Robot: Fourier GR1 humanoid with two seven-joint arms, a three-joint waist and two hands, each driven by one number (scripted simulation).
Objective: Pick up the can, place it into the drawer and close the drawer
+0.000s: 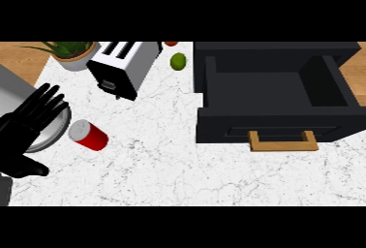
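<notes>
1. Nearest you, at the view's nine o'clock edge, is your left hand (28, 130): its fingers are straight and spread apart, pointing toward one o'clock, and it holds nothing.
2. Under those fingers you see part of a grey round plate (55, 131), at the counter's left edge.
3. Just beside the plate, toward three o'clock from the hand, the red can (88, 135) stands upright on the white marble counter (164, 164), its silver top facing up. Hand and can are apart.
4. At twelve o'clock from the can stands a toaster (123, 65), with a potted plant (73, 53) at its nine o'clock side.
5. A lime (178, 61) lies at the toaster's three o'clock side.
6. Well apart at three o'clock, you see the black drawer (275, 92) pulled open, its wooden handle (283, 141) facing six o'clock.
</notes>
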